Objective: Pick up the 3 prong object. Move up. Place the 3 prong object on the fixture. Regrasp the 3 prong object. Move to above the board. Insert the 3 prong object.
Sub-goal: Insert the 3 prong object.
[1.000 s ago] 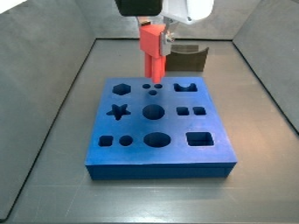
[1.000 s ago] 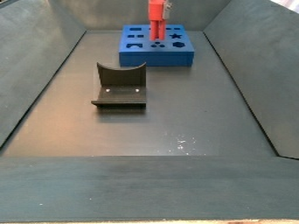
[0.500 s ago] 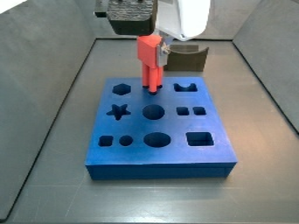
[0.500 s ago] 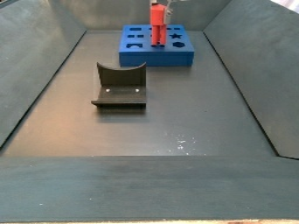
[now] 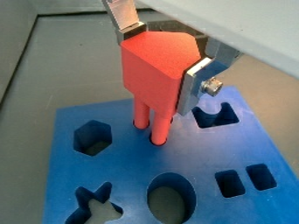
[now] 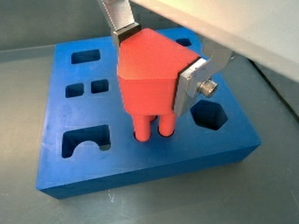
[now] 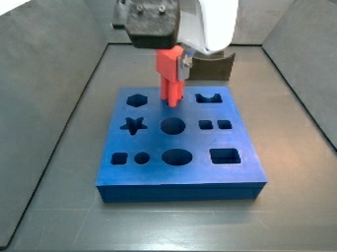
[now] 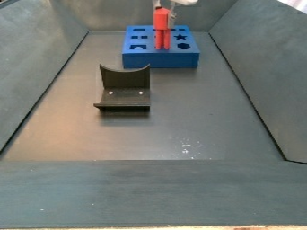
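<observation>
Currently: gripper (image 5: 163,59) above large flat blue cut-out board (image 5: 70,175), fingers (image 5: 201,77) clamped on bright red three-pronged plastic peg (image 5: 158,74); prongs entering holes. Risk: misalignment, jamming.

- Both wrist views: close, looking steeply down past the gripper (image 5: 163,61) (image 6: 158,57) onto the board (image 5: 70,166) (image 6: 70,109).
- Side view, near: raised, off one board (image 7: 184,182) edge, facing the fixture (image 7: 215,67).
- Side view, far: opposite end, fixture (image 8: 122,88) nearer, board (image 8: 162,56) behind.
- Shared by all: the board.
</observation>
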